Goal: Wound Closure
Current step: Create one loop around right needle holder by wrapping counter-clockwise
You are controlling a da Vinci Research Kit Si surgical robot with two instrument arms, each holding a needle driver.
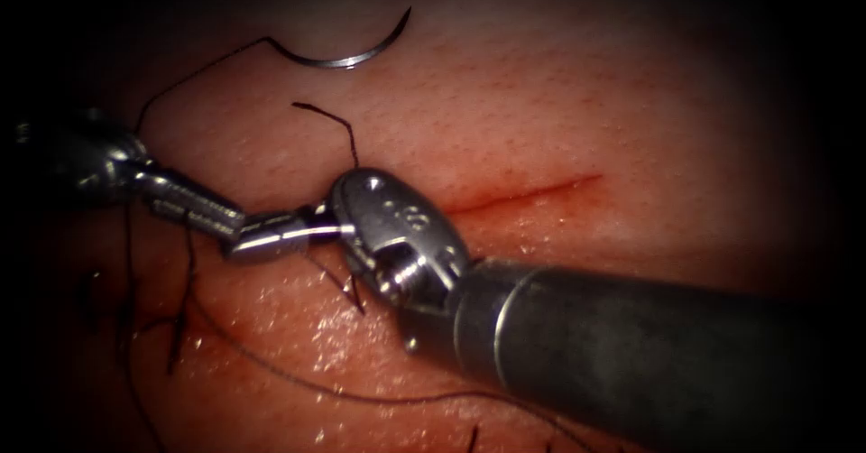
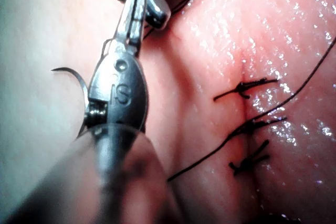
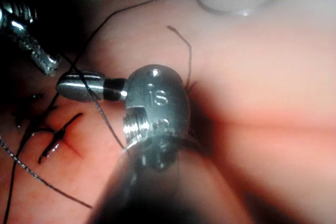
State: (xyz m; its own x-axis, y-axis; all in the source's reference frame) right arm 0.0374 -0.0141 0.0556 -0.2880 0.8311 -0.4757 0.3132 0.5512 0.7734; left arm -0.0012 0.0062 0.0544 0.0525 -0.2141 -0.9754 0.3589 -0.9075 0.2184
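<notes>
The curved needle lies free on the tissue far above the cut; neither tool holds it and it is not in the tissue. It also appears in the wrist views. Its thread runs down left past the left tool. The left tool looks shut, with thread held between its jaws. The right tool points left, shut, tip to tip with the left one. In the right wrist view thread lies across the right tool. A short thread tail stands behind the right wrist.
Several finished stitches with cut ends cross the closed part of the cut at the endoscope view's lower left. Loose thread trails over wet tissue along the bottom. The right tool's thick shaft fills the lower right.
</notes>
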